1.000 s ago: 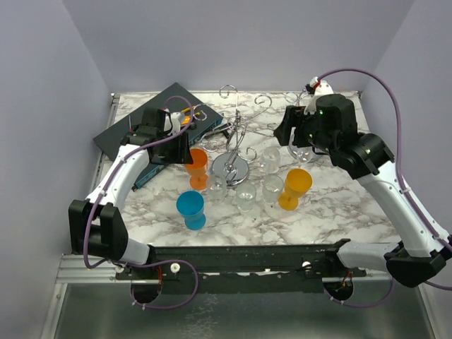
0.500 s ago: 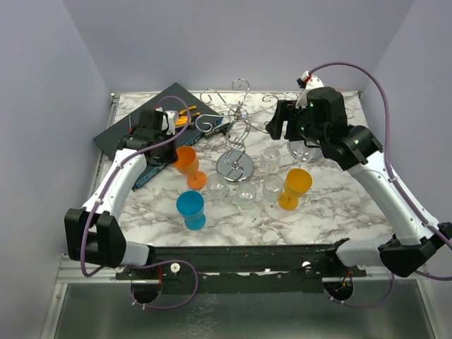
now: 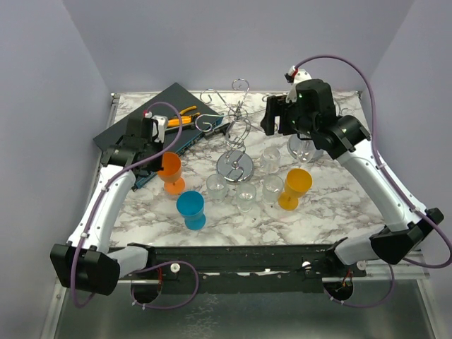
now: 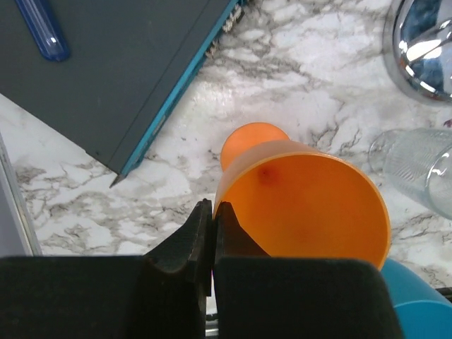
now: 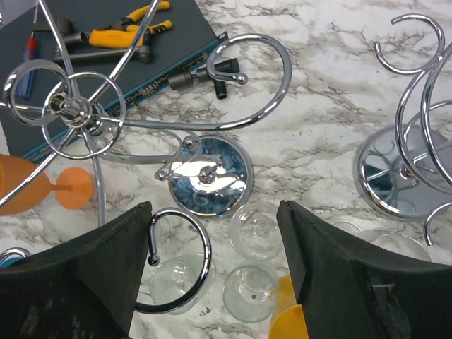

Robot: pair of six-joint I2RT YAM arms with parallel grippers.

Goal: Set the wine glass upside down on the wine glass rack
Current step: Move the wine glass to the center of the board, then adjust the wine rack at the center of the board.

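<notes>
Fingers (image 4: 185, 244) of the left gripper (image 4: 212, 212) are closed on the rim of the orange wine glass (image 4: 304, 205), which is tilted, left of the wine glass rack (image 3: 233, 138) and near the blue glass (image 3: 191, 210). The left arm is stretched forward over the table. The right arm reaches over the rack, with the right gripper (image 5: 212, 219) pointing more to the left than down, its fingers wide apart and holding nothing.

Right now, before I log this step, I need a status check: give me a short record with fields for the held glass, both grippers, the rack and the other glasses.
held glass: orange wine glass, pinched at its rim, not yet inverted
left gripper: shut on the orange wine glass
right gripper: open, empty, above the rack
rack: chrome, standing mid-table, no glass seen hanging on it
others on table: blue glass, yellow glass, clear glasses, all mouth up
</notes>
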